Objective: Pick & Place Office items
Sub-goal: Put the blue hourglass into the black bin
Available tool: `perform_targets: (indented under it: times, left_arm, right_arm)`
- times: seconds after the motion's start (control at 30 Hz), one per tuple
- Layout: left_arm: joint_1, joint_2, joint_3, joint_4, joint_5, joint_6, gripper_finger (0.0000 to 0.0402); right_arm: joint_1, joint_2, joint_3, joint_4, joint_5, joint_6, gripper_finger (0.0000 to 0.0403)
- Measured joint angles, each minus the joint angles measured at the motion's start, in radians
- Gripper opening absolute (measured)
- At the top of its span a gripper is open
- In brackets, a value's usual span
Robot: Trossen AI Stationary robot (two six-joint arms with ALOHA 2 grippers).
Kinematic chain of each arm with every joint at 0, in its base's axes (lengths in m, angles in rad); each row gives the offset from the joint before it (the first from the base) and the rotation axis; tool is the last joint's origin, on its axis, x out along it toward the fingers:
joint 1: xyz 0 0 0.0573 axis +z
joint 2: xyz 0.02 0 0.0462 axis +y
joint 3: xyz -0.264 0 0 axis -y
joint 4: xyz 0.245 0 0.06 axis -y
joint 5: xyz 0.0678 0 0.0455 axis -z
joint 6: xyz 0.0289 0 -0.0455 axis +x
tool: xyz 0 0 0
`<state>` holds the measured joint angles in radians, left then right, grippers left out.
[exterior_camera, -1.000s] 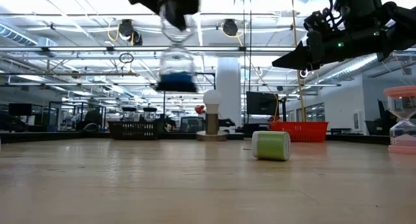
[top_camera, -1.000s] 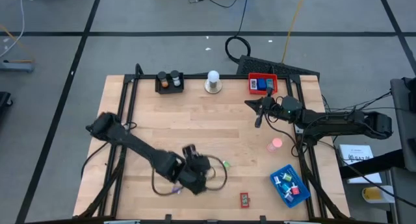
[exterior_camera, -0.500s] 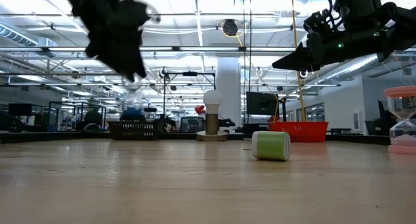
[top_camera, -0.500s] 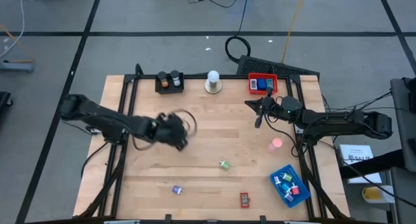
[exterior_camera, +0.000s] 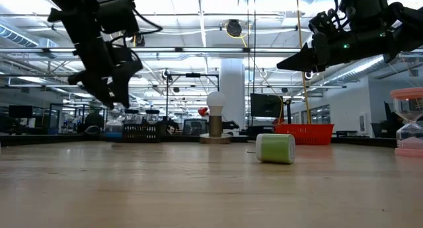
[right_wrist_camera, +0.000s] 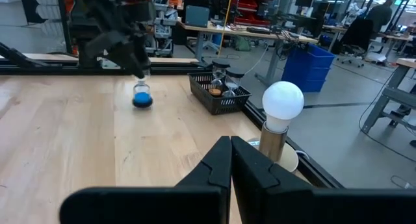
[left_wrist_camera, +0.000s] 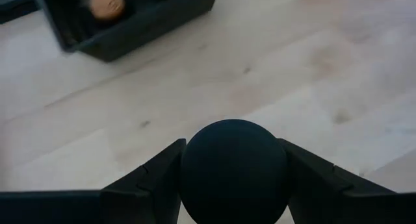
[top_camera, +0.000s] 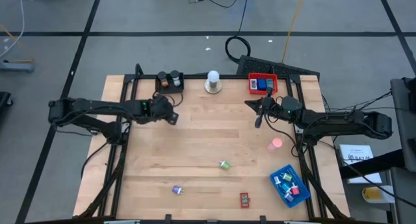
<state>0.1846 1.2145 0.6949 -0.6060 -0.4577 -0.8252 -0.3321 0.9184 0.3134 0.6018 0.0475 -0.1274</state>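
In the left wrist view a dark round cap (left_wrist_camera: 233,169) fills the space between the fingers, hiding what hangs beneath it, and the black tray (left_wrist_camera: 130,19) is cut off at the frame's edge. From overhead, the small pieces in the blue tray (top_camera: 290,185) are too tiny to identify.

Bare table centre (top_camera: 208,136); black tray (top_camera: 170,82) and white knob (top_camera: 212,82) line the far edge.

Lighting: bright, even, from overhead ceiling strip lights (exterior_camera: 198,51), which glare white in the low view. Shadows: soft and faint on the pale wooden table (top_camera: 214,143). Focus: the black mesh tray (left_wrist_camera: 130,23) is blurred in the left wrist view; the nearest tabletop is soft in the low view.
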Motion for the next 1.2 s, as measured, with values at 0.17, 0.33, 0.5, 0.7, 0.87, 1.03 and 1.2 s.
perform_targets:
  times: [0.17, 0.33, 0.5, 0.7, 0.87, 1.03, 1.2]
  left_arm:
    - [0.075, -0.002, 0.002, 0.089, 0.045, 0.071, 0.0214]
    - [0.133, 0.026, 0.002, 0.085, 0.068, 0.077, 0.0214]
    - [0.146, 0.046, 0.002, 0.104, 0.068, 0.082, 0.0214]
    - [0.145, 0.043, 0.002, 0.111, 0.068, 0.063, 0.0261]
    - [0.157, 0.043, 0.009, 0.101, 0.147, 0.072, 0.0284]
    - [0.207, 0.043, 0.082, -0.022, 0.228, 0.103, 0.0312]
    - [0.257, 0.043, 0.201, -0.171, 0.275, 0.163, 0.0346]
  right_arm:
    - [0.000, 0.000, 0.000, 0.000, 0.000, -0.016, 0.0000]
    - [0.000, 0.000, 0.000, 0.000, 0.000, -0.020, 0.0000]
    - [0.000, 0.000, 0.000, 0.000, 0.000, -0.027, 0.0000]
    - [0.000, 0.000, 0.000, 0.000, 0.000, -0.035, 0.0000]
    - [0.000, 0.000, 0.000, 0.000, 0.000, -0.035, 0.0000]
    - [0.000, 0.000, 0.000, 0.007, 0.000, -0.035, 0.0000]
    - [0.000, 0.000, 0.000, 0.012, 0.000, -0.035, 0.0000]
